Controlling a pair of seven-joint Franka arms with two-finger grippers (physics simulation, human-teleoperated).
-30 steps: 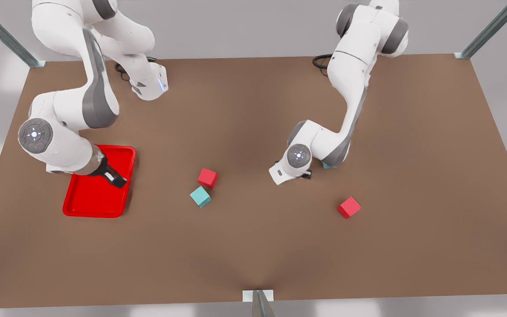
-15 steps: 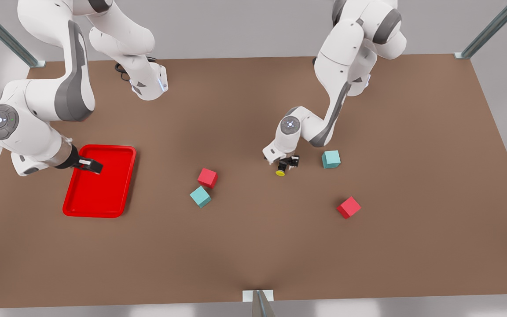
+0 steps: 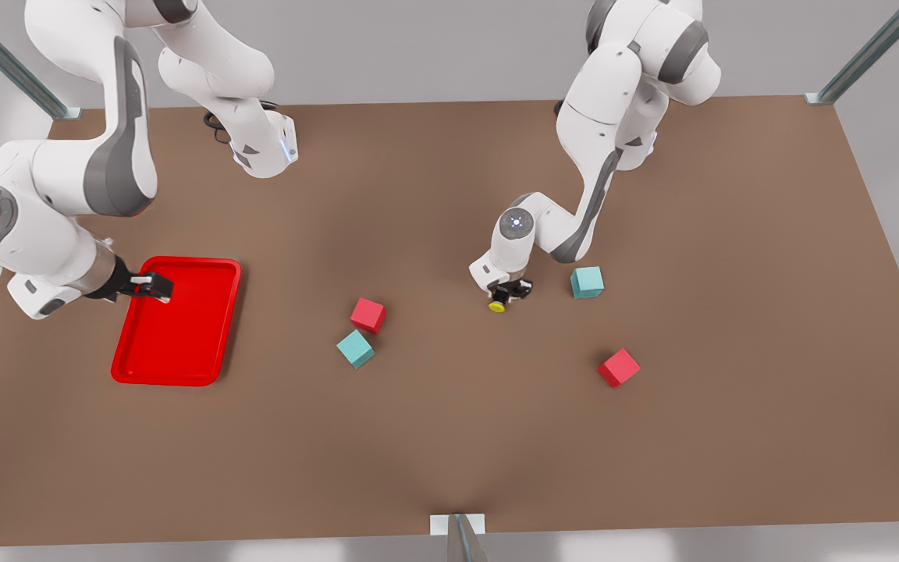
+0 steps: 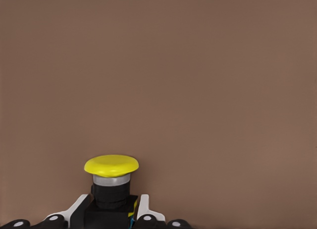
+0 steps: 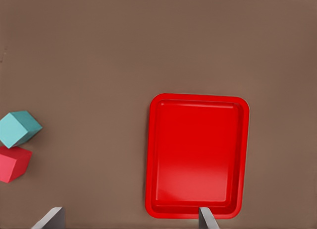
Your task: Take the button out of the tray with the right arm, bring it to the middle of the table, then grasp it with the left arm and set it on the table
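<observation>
Two tools: left tool clamps button (mid-table), right tool apart at tray edge.

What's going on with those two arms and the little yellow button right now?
Left end effector shut on the button, low over the table mid-area. Right end effector open, waiting over the tray. Teal cube nearby, apart from the button.

The button has a yellow cap, a silver band and a black body; the tray is bright red on the matte brown table. Two cubes are red, two teal; both arms are white with grey bands and black grippers
</observation>
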